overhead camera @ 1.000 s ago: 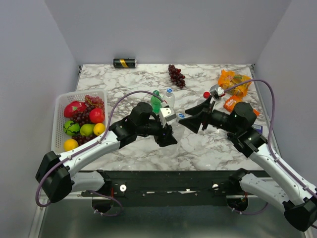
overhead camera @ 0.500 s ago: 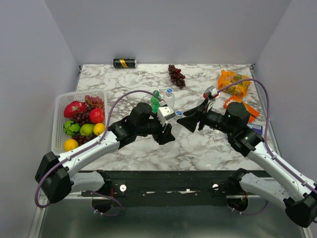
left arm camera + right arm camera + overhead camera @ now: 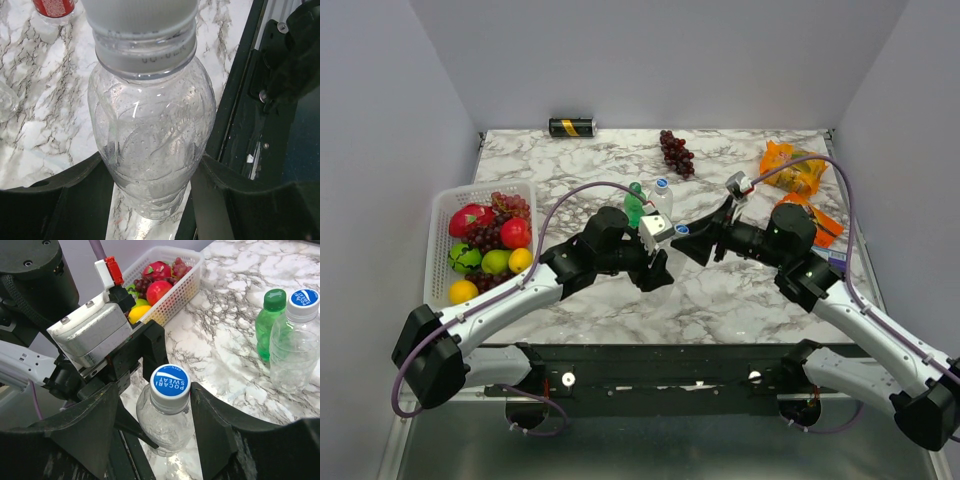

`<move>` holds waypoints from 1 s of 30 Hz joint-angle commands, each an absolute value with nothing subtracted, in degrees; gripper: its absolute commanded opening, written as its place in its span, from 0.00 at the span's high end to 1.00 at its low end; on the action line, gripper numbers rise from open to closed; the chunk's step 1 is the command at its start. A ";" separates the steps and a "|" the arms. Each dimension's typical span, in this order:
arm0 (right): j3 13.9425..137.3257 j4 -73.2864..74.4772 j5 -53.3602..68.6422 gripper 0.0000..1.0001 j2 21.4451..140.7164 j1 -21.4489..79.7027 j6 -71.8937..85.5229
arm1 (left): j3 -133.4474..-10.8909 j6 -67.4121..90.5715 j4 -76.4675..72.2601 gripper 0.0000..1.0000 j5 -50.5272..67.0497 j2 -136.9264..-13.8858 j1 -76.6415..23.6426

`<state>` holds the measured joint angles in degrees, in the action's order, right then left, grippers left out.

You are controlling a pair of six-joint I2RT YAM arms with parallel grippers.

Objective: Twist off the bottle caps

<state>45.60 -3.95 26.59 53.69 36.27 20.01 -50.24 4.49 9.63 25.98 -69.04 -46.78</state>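
Left pincer (image 3: 150,172): pinching the held bottle (image 3: 152,115) at its lower body, one finger (image 3: 55,200) pressed to each side of the clear plastic.

Right pincer (image 3: 155,390): spread, its fingers (image 3: 95,425) standing to either side of the cap (image 3: 169,381). I see a gap on one side. The other finger is very near, and I cannot tell whether it touches.

Held bottle: between my two pincers above the near middle of the table (image 3: 740,300), cap end toward my right pincer. The cap is on, white and blue, printed POCARI SWEAT.

Green bottle (image 3: 270,322): upright on the marble beyond the held one, green cap on.

Clear bottle (image 3: 296,345): upright just beside the green bottle, blue-and-white cap on.

Red-label bottle (image 3: 54,6): on the marble, mostly cut off at the top edge of my left wrist view.

Basket (image 3: 445,215): white, at the table's left edge, holding fruit.

Can (image 3: 572,127): lying at the far edge.

Grapes (image 3: 676,152): loose on the marble, far middle.

Orange packets (image 3: 790,165): far right.
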 commanded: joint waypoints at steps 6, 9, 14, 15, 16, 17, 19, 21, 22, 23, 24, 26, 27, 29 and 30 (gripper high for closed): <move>47.64 -9.23 29.27 0.33 56.16 38.41 21.53 | -52.47 4.04 10.37 0.59 26.72 -70.14 -47.11; 47.81 -9.75 29.18 0.33 57.12 39.29 21.62 | -52.47 3.96 10.37 0.59 26.72 -70.05 -47.28; 47.99 -10.28 28.92 0.35 58.10 40.17 21.80 | -52.47 3.87 10.28 0.59 26.98 -69.61 -47.29; 47.99 -10.28 28.83 0.36 58.27 40.17 21.80 | -52.38 3.95 10.28 0.59 26.98 -69.61 -47.29; 47.99 -10.11 28.48 0.37 58.18 40.17 21.71 | -52.38 4.04 10.20 0.59 26.90 -69.52 -47.20; 47.90 -9.85 28.04 0.39 58.18 40.17 21.62 | -52.38 3.96 10.20 0.59 26.89 -69.35 -47.20; 47.81 -8.80 27.16 0.43 57.92 40.17 21.27 | -52.29 3.96 10.20 0.59 26.63 -69.08 -47.20; 47.64 -7.91 25.06 0.52 57.66 40.17 21.01 | -52.21 3.69 10.11 0.59 26.54 -68.64 -47.28; 47.55 -7.04 23.92 0.55 57.48 40.17 21.01 | -52.21 3.60 10.11 0.59 26.72 -68.47 -47.29; 47.11 -6.86 21.56 0.57 56.96 40.17 21.44 | -52.21 3.60 10.11 0.59 26.63 -68.47 -47.29; 46.85 -6.86 20.66 0.59 56.61 40.17 22.14 | -52.12 3.52 10.11 0.59 26.72 -68.38 -47.29; 46.50 -6.94 18.38 0.62 55.55 40.08 22.94 | -52.21 3.51 10.20 0.59 26.89 -68.55 -47.20; 46.76 -6.86 18.20 0.62 55.29 40.08 22.77 | -52.21 3.43 10.20 0.59 27.07 -68.64 -47.28; 47.11 -6.68 17.41 0.62 54.93 39.99 22.33 | -52.21 3.34 10.28 0.59 27.16 -68.90 -47.20; 47.81 -6.33 17.05 0.62 54.67 39.82 21.80 | -52.21 3.34 10.28 0.59 27.16 -68.99 -47.20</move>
<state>45.91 -6.94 20.05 56.77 39.44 21.61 -50.78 3.75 10.83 27.27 -69.43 -47.44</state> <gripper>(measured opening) 0.421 0.631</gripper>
